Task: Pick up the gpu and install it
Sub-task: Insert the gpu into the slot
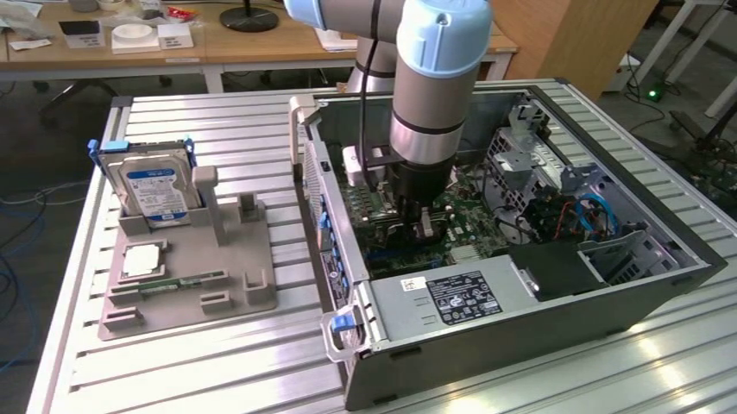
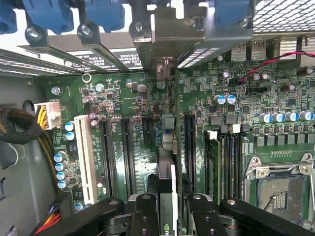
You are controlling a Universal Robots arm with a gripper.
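One gripper (image 2: pixel 167 216) is clamping the gpu (image 2: pixel 166 162) edge-on, apparently seating between motherboard (image 2: pixel 128 98) slots; neighbouring slots are leaving little room.

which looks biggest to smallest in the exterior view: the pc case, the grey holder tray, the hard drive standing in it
1. pc case
2. grey holder tray
3. hard drive

The gaps in size are plain, so nearness to the camera does not change the order.

a: what's the gripper (image 2: pixel 167 216) got?
b: fingers (image 2: pixel 145 216) clamped on the gpu (image 2: pixel 167 162), edge-on, over the motherboard (image 2: pixel 147 98), its bracket (image 2: pixel 184 29) up by the blue latches (image 2: pixel 49 14).
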